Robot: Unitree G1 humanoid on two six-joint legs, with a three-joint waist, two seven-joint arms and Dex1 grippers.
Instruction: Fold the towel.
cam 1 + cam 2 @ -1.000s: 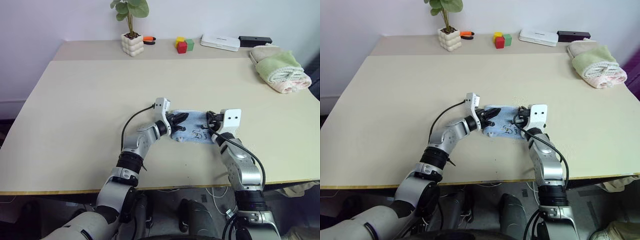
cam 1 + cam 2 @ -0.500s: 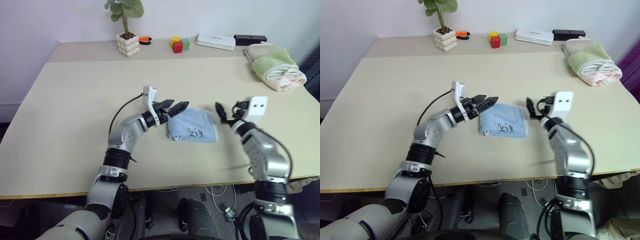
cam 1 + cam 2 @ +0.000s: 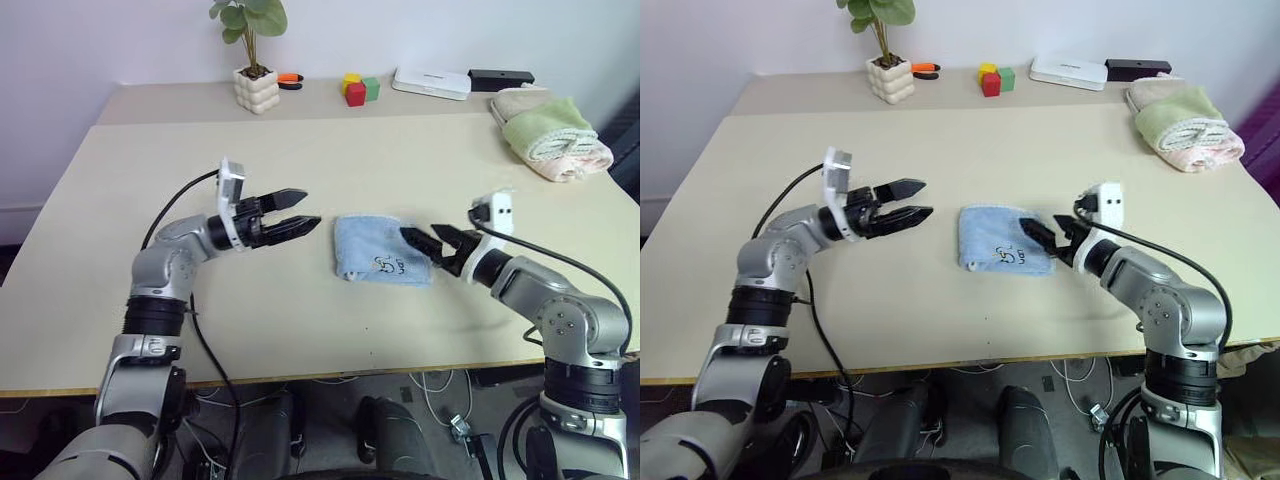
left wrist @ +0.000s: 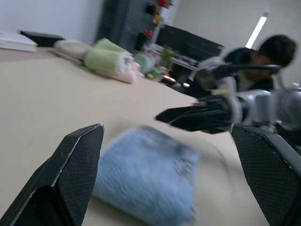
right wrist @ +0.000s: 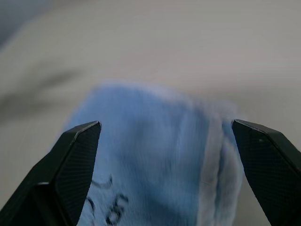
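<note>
The light blue towel [image 3: 380, 250] lies folded into a small rectangle on the table [image 3: 200, 320], its dark printed mark facing up. My left gripper [image 3: 303, 208] hovers open a short way to the towel's left, pointing at it, nothing between its fingers. My right gripper [image 3: 420, 238] is open at the towel's right edge, low over it, its fingers empty. In the left wrist view the towel [image 4: 150, 174] lies ahead, with the right gripper [image 4: 188, 115] beyond it. The right wrist view looks over the towel [image 5: 155, 155] between open fingers.
Along the table's far edge stand a potted plant [image 3: 258, 90], coloured blocks [image 3: 357, 90], a white box [image 3: 430, 83] and a black bar [image 3: 505, 77]. Rolled green and pink towels [image 3: 550, 135] lie at the far right. A person [image 4: 277, 56] is beyond the table.
Both grippers were shut on the towel's ends and have let go and opened. The left drew away to the left and rose; the right pulled back to the right. The towel stays folded.
</note>
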